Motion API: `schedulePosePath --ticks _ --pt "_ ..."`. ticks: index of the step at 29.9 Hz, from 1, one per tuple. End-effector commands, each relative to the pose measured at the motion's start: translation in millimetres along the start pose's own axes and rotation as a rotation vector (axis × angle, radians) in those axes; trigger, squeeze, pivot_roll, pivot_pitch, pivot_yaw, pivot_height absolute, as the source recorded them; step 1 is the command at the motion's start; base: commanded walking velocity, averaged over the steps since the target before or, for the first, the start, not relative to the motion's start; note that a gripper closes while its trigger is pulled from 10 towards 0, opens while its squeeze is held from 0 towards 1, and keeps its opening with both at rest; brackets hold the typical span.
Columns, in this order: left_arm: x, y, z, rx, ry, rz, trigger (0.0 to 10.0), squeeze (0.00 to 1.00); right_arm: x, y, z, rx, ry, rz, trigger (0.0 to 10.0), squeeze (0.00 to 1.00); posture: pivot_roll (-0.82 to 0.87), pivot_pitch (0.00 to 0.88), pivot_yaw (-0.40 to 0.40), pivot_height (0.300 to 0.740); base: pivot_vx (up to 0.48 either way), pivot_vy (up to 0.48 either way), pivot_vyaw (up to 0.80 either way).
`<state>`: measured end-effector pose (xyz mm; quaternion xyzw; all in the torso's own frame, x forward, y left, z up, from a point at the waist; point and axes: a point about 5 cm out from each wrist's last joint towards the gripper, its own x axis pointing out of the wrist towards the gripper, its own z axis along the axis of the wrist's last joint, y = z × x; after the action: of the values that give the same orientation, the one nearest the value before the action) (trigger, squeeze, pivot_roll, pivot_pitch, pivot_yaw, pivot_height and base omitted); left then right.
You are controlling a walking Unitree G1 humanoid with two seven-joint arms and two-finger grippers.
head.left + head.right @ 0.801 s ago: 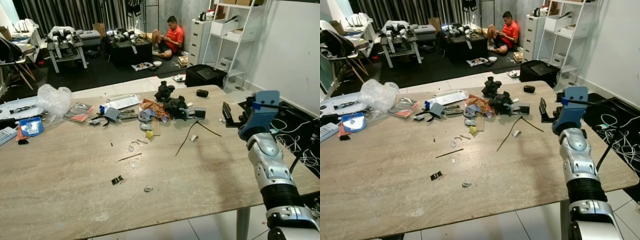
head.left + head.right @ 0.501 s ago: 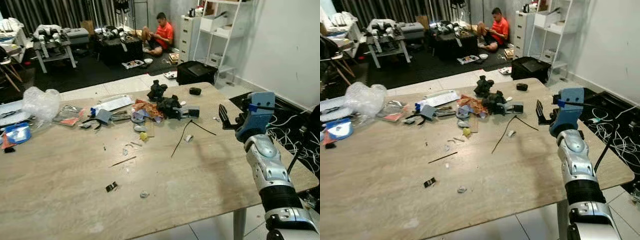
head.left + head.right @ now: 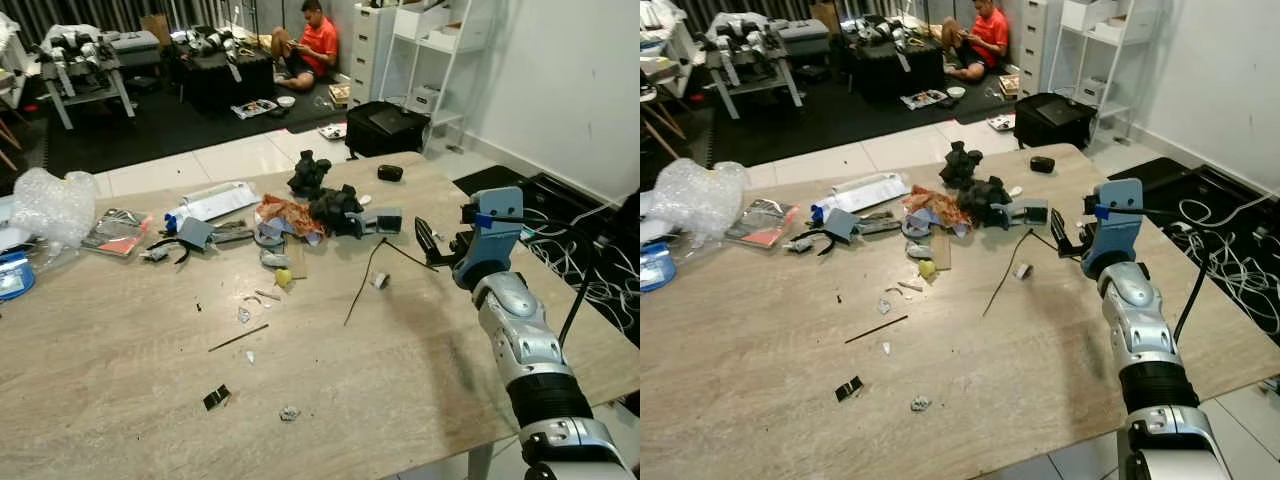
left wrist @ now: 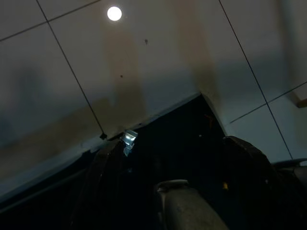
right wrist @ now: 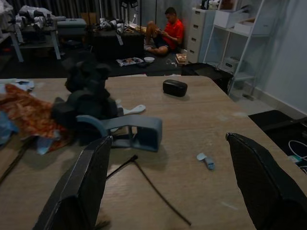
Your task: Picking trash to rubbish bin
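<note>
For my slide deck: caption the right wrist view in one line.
Open right gripper hovering above a cluttered wooden table, facing a grey plastic handle, black cable and small black case.

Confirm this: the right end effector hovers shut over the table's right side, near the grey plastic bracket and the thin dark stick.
One thing is wrong: the right end effector is open, its fingers spread wide apart in the right wrist view. It does hover over the table near the grey plastic bracket and thin dark stick.
</note>
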<state>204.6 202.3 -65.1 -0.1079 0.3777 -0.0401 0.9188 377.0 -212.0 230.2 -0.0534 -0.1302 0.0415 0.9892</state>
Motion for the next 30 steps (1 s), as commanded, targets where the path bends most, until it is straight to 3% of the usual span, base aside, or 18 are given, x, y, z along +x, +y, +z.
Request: schedulePosePath --ticks 1,7,10,20,21,23,24,30 --pt "-3.2 3.1 -9 -0.014 0.021 0.016 10.0 0.0 -2.6 3.6 -4 -0.002 0.015 0.018 10.0 0.0 -0.14 0.114 0.047 0.74 0.0 0.0 0.0" --pt "-3.9 5.0 -8 -0.008 0.022 0.023 10.0 0.0 -3.7 16.4 -13 0.031 0.057 0.07 10.0 0.0 -0.14 0.121 0.054 0.74 0.0 0.0 0.0" --pt "-4.1 4.9 -10 -0.005 0.026 0.024 10.0 0.0 -3.1 30.1 -19 0.077 0.065 0.133 10.0 0.0 -0.14 0.135 0.058 0.74 0.0 0.0 0.0" --pt "-10.5 14.4 -14 0.031 0.001 0.062 10.0 0.0 14.4 64.1 -18 0.237 0.052 0.291 10.0 0.0 -0.09 0.211 0.057 0.74 0.0 0.0 0.0" --pt "-13.7 18.3 -17 0.029 -0.003 0.076 10.0 0.0 16.8 66.3 -15 0.258 0.034 0.302 10.0 0.56 -0.07 0.231 0.053 0.74 0.0 0.0 0.0" --pt "-15.1 19.9 -19 0.028 -0.004 0.081 10.0 0.0 18.0 66.7 -14 0.262 0.026 0.301 10.0 0.56 -0.07 0.231 0.053 0.74 0.0 0.0 0.0" --pt "-17.3 21.9 -22 0.027 -0.002 0.088 10.0 0.0 20.3 66.6 -11 0.275 0.013 0.302 10.0 1.0 -0.05 0.244 0.05 0.74 0.0 0.0 0.0" --pt "-31.5 32.0 -43 0.015 0.015 0.128 10.0 0.0 37.9 67.9 15 0.332 -0.072 0.356 10.0 1.0 -0.01 0.288 0.035 0.74 0.0 0.0 0.0"
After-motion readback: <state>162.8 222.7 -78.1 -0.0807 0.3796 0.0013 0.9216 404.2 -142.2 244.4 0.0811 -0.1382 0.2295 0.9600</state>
